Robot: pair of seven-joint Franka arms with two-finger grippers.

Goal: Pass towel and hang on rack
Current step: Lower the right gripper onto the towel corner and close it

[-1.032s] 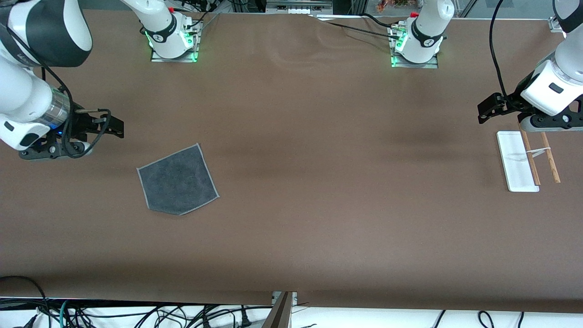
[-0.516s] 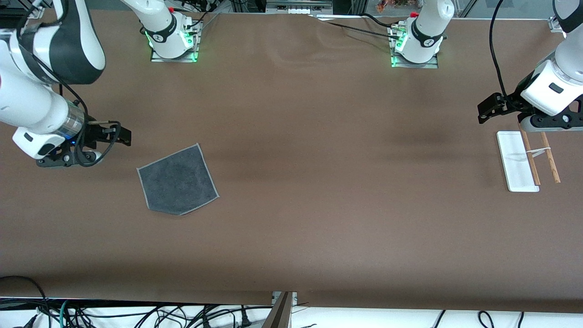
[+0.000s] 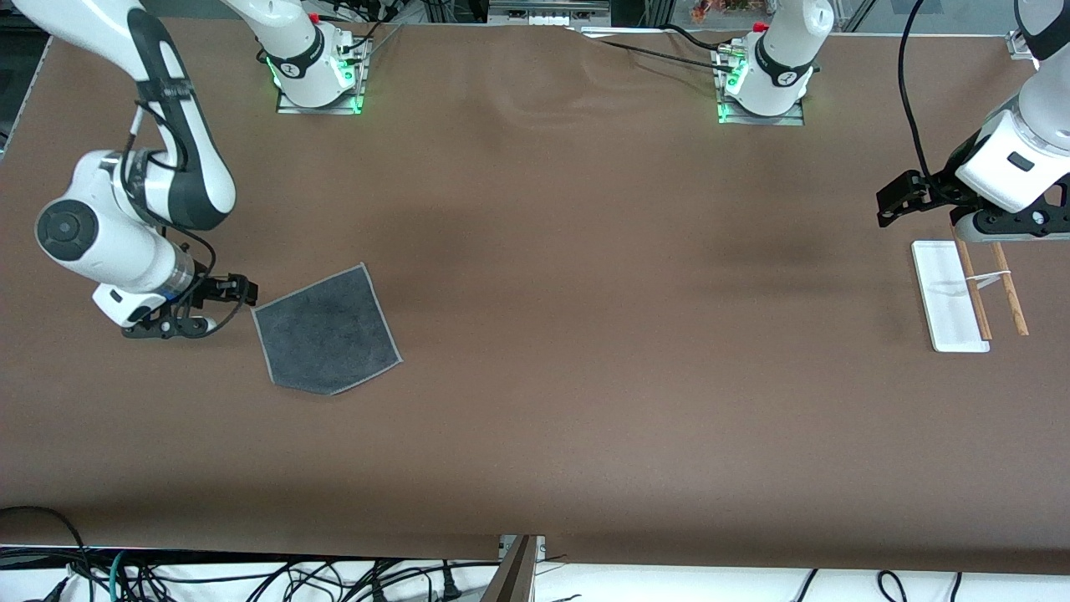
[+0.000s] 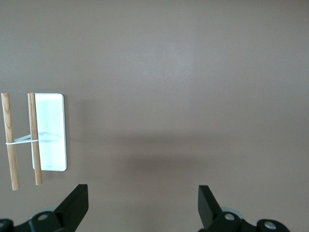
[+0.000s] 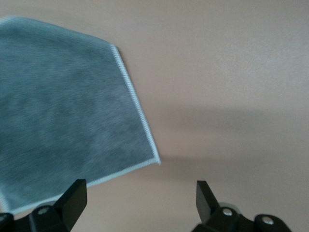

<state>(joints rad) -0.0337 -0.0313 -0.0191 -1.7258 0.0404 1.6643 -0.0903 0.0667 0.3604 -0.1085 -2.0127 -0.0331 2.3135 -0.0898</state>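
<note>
While the towel (image 3: pixel 327 331) lies flat, the right end effector (image 3: pixel 238 290) sits beside its corner, fingers wide.

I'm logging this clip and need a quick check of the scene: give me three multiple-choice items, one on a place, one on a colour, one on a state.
1. Where is the rack?
A. Toward the left arm's end of the table
B. On the towel
C. In the right claw

2. What colour is the towel's upturned face?
A. Bright yellow
B. Dark grey with a pale edge
C. White

3. How is the right claw?
A. Shut on the towel
B. Shut on the rack
C. Open, empty, beside the towel's corner

Answers:
1 A: the white base and two brown rods lie below the waiting left claw, which is open.
2 B: both the front and the right wrist views show grey cloth with light stitching.
3 C: its fingers stand apart with only table between them.
</note>
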